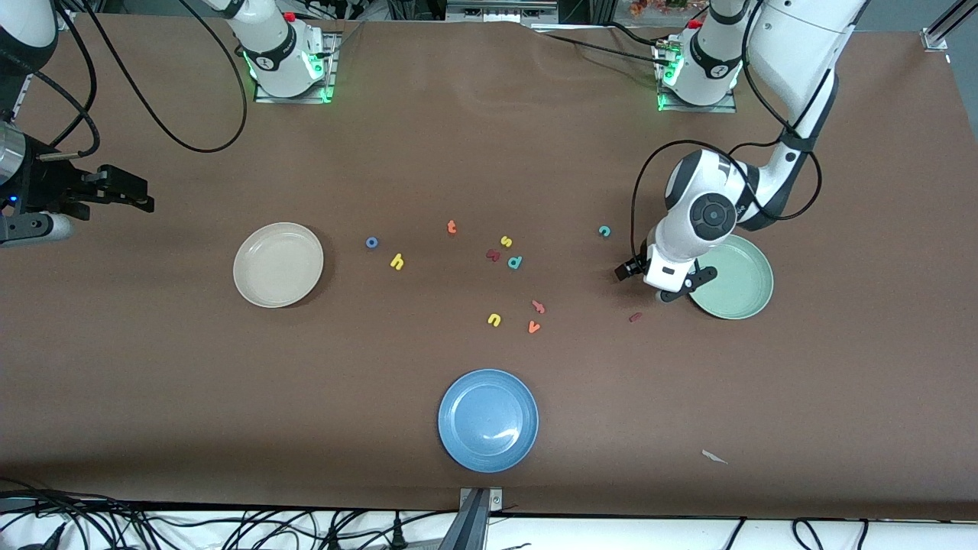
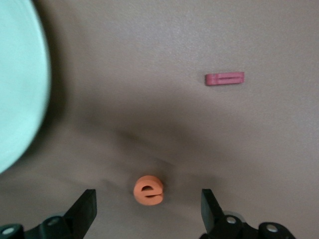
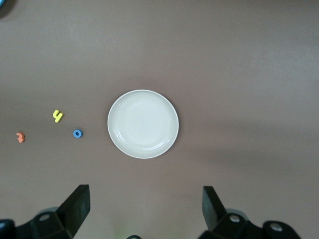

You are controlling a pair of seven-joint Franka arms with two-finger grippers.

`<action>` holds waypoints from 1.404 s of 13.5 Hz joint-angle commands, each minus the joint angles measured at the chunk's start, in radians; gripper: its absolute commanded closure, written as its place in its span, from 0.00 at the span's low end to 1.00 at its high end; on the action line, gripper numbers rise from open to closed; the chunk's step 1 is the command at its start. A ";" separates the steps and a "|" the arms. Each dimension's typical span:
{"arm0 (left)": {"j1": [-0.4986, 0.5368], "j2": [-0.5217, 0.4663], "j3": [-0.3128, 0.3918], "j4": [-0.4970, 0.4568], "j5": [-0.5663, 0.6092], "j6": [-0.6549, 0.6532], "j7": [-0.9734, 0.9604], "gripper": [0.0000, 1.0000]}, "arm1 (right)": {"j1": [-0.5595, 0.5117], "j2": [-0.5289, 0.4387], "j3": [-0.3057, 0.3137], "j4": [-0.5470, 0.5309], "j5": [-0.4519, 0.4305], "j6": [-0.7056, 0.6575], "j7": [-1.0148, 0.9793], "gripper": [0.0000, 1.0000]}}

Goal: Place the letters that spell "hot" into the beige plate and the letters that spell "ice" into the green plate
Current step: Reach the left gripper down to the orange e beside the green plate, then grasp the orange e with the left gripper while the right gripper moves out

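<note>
step: left gripper (image 2: 148,211) is hovering jaws apart around the small orange foam e (image 2: 148,190), lower centre of its wrist view, just beside the pale mint-green plate (image 1: 745,294).
next: needs lowering, closing on e, lifting to plate.
right gripper (image 3: 144,211): waiting, spread wide, above the round cream-beige plate (image 3: 143,124).

the beige plate (image 1: 278,264) sits upright toward the right arm's end of the table, with the blue o (image 1: 371,243), yellow h (image 1: 396,262) and orange t (image 1: 451,226) lying on the table beside it. the green plate (image 1: 737,286) sits toward the left arm's end. the orange e (image 2: 148,190) and dark red i (image 1: 635,316) lie near it, and the teal c (image 1: 604,231) lies farther from the front camera than the i.
</note>
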 commanded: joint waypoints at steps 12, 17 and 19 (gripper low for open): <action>-0.001 0.032 0.000 -0.004 -0.027 0.022 -0.031 0.76 | 0.062 0.016 0.018 0.003 0.049 -0.060 0.030 0.00; 0.004 -0.022 -0.002 0.071 -0.024 -0.081 -0.014 0.96 | 0.118 0.033 0.060 -0.049 0.029 0.041 0.099 0.00; 0.005 -0.019 -0.002 0.247 -0.024 -0.329 -0.013 0.98 | 0.117 0.035 0.093 -0.100 0.008 0.080 0.103 0.00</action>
